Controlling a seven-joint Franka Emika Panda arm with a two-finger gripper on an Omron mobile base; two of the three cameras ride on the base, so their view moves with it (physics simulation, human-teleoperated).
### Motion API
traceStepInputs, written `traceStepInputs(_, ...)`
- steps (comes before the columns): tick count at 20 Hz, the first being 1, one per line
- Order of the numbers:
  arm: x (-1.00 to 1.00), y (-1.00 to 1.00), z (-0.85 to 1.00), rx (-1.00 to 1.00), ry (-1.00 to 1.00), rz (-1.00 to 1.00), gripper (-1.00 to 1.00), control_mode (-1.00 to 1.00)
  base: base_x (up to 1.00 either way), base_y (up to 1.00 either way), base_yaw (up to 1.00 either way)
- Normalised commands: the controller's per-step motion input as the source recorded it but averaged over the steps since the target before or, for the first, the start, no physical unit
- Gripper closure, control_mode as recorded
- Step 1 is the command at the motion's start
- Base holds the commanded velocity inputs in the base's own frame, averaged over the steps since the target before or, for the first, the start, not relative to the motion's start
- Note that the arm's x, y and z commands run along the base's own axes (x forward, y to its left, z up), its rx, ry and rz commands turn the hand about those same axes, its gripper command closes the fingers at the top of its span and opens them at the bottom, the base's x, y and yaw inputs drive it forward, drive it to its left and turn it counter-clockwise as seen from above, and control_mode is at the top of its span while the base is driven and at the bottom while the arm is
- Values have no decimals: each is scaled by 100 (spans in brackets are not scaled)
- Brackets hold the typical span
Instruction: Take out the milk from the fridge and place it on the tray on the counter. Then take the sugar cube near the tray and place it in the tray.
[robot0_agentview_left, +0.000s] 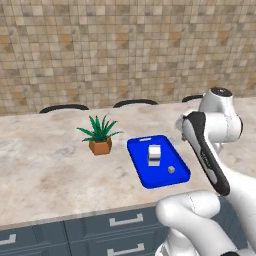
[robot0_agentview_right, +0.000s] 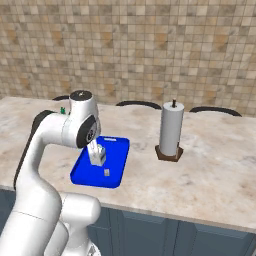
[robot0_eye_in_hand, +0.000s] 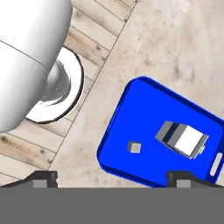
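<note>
Closest to us in the left base view was the arm's white body, and past it we counted one tray (robot0_agentview_left: 141, 171) on the counter (robot0_agentview_left: 45, 170), holding one milk (robot0_agentview_left: 154, 155) carton upright and one sugar cube (robot0_agentview_left: 171, 169) just beside it. One potted plant (robot0_agentview_left: 100, 135) sat left of the tray.

Over in the right base view we saw the same tray (robot0_agentview_right: 83, 174) with milk (robot0_agentview_right: 99, 156) and cube (robot0_agentview_right: 106, 172), plus one paper towel roll (robot0_agentview_right: 171, 130) well off to the right.

From the hand view, the gripper (robot0_eye_in_hand: 115, 178) was spread wide, tips (robot0_eye_in_hand: 43, 178) far apart, gripping nothing and hanging above the tray (robot0_eye_in_hand: 131, 113). Milk (robot0_eye_in_hand: 182, 139) and sugar cube (robot0_eye_in_hand: 135, 147) both lay inside it, apart.
</note>
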Motion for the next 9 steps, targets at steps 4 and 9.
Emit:
traceStepInputs(4, -79, 0, 100, 0, -20, 20, -100, -100, 0, 0, 0)
traceStepInputs(9, -70, 10, 100, -4, -21, 14, -100, -100, 0, 0, 0)
